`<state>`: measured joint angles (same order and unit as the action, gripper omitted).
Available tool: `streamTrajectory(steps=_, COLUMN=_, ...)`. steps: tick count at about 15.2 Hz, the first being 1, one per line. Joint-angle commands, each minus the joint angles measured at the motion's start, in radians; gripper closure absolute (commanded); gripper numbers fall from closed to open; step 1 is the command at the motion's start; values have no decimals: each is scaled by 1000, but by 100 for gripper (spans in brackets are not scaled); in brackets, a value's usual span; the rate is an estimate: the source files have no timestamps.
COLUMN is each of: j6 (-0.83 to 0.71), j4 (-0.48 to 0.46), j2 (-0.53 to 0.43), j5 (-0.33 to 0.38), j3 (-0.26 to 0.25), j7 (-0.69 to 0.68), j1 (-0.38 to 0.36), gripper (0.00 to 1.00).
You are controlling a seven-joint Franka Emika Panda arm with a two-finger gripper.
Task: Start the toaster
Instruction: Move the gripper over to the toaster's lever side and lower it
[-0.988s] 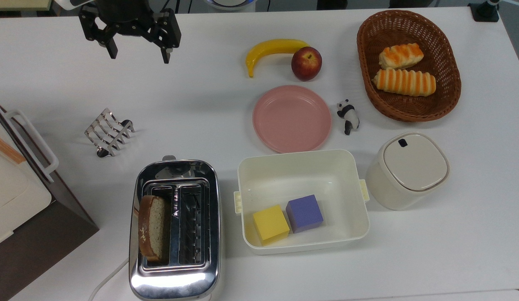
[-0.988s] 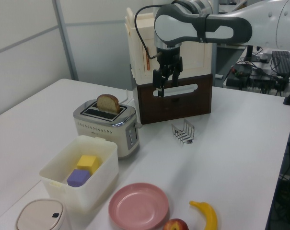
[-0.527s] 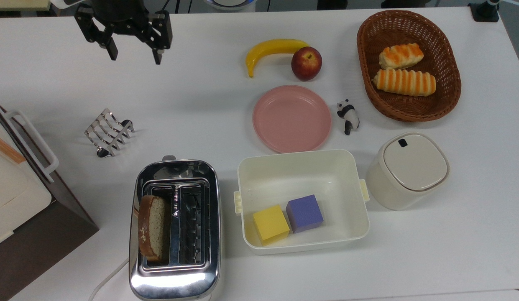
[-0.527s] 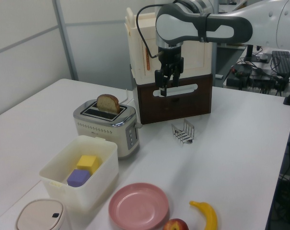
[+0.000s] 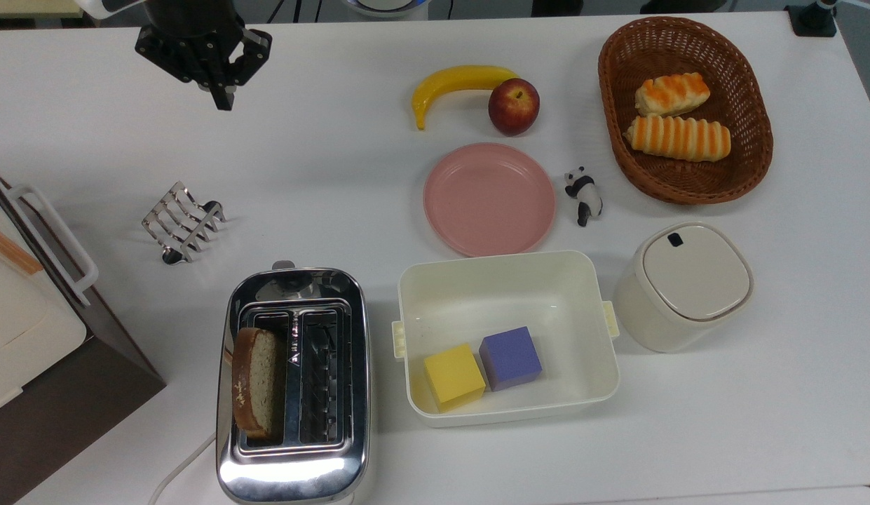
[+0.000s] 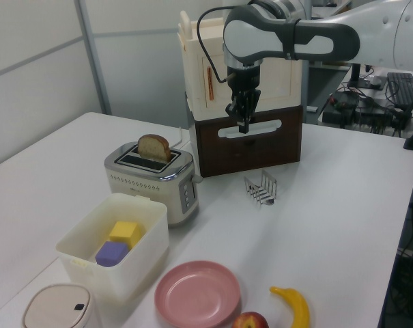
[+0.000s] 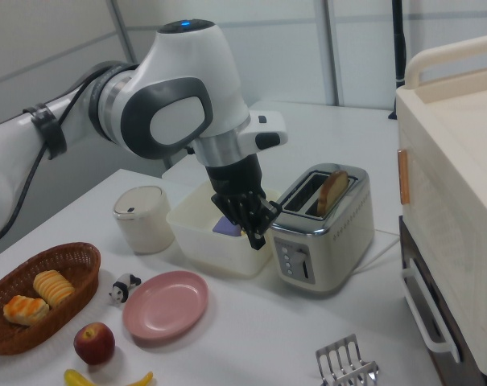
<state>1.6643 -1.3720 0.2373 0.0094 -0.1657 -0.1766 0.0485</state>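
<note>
Toaster [image 5: 293, 384] first: it is sitting near the bottom edge of the table in the top view, shiny and chrome, with the white tub [image 5: 506, 280] just beside it on the top view's right and the brown-and-white boxy appliance [image 5: 28, 330] off to the top view's left. A slice of bread [image 5: 254, 382] is standing in one slot, poking well up above the top, while the other slot is lying bare. In the right view the front panel is showing a column of small buttons and the lever [image 7: 306, 265] beside them, which looks to me to be sitting high in its track.

So, as I am judging it, nothing of the job proper is done. The bread riding that high tells me the lever is not pressed down yet.

The gripper [image 5: 223, 98] is hanging in the air above the far side of the table, well apart from the toaster, up near the top edge of the top view. Its two fingers are pinched together into one dark point, and nothing is sitting between them. The little wire toast rack [image 5: 183, 222] is lying on the table between the gripper and the toaster.

What is remaining, I reckon, is all of it: carrying those closed fingertips across to the lever end, setting them on top of the lever, and pushing it down until the bread drops and it latches.
</note>
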Motion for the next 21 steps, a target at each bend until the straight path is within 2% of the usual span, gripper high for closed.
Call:
streamTrajectory(steps=1, j6=3, j4=-15, j2=8, j5=-5, j3=-1, j7=-23, j1=-12, gripper=100)
streamTrajectory(steps=4, j6=8, j4=-13, j2=30, j5=-8, j3=5, j7=-23, j1=-15, gripper=100)
streamTrajectory(steps=11, j6=233, j4=-16, j2=115, j5=1, j3=11, j7=-12, j1=-38, gripper=100)
streamTrajectory(steps=14, j6=320, j4=-18, j2=148, j5=47, j3=11, j7=-12, j1=-55, gripper=100)
streamTrajectory(steps=21, j6=388, j4=-22, j2=217, j5=63, j3=32, j7=-18, j1=-59, gripper=100)
